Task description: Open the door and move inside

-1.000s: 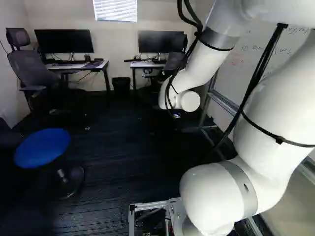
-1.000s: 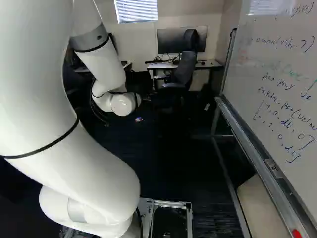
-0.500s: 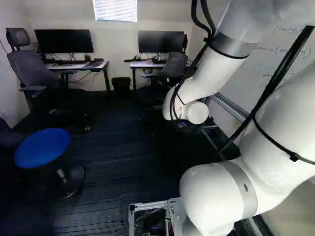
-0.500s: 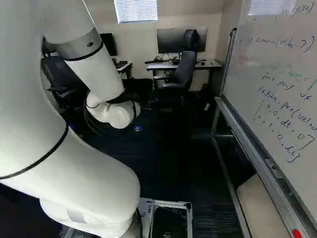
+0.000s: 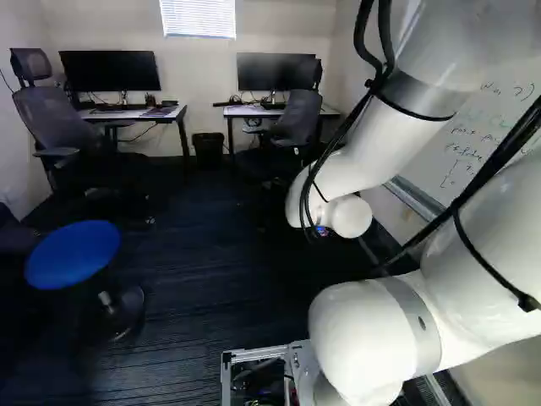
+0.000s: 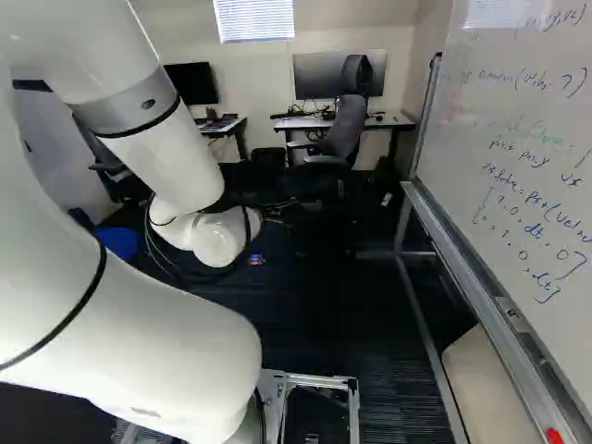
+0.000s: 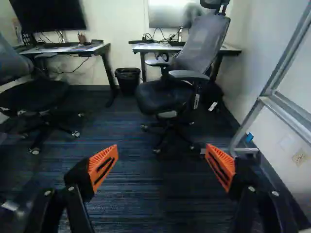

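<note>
No door can be made out in any view. My gripper is a dark shape just beyond the white wrist in the right base view, its fingertips lost against the dark floor. The wrist view shows the gripper open, its orange pads wide apart with only carpet between them. It points across the room toward an office chair and a desk, and nothing touches its fingers.
A blue stool stands at the left of the left base view. Another office chair, two desks with monitors and a bin are farther ahead. A metal-framed whiteboard runs along the right.
The arm has lowered its wrist and gripper, shifting right in the left base view, while its upper links leaned outward. The base and the furniture have stayed put.
</note>
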Motion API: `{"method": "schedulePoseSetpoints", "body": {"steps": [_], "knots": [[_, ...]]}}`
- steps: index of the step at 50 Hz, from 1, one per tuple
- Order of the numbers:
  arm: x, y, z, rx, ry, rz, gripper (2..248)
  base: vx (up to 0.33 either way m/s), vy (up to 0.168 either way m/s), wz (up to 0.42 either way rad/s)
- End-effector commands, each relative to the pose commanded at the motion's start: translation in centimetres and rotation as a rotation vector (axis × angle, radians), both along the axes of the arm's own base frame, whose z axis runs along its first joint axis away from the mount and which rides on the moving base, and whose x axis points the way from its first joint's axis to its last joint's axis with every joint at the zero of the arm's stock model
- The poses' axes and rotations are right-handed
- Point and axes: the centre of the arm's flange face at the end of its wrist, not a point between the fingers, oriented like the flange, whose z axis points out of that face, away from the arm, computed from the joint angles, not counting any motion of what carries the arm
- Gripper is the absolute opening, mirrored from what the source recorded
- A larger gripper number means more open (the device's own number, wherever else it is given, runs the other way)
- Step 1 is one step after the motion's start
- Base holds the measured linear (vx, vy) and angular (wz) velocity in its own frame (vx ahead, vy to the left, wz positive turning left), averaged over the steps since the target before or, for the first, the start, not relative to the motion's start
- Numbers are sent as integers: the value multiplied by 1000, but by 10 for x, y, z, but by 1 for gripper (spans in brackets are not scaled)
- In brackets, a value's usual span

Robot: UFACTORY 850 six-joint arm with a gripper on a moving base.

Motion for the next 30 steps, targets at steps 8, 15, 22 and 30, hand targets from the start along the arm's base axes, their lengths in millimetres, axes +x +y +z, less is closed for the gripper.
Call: {"method": "schedulePoseSetpoints", "body": {"steps": [8, 15, 22, 30], "knots": [[-9, -1, -4, 0, 1, -5, 247, 0, 0, 0], [-15, -2, -6, 0, 1, -7, 247, 0, 0, 0], [-18, -2, -8, 1, 1, -9, 247, 0, 0, 0], [-20, -3, -9, 1, 1, -10, 247, 0, 0, 0]]}}
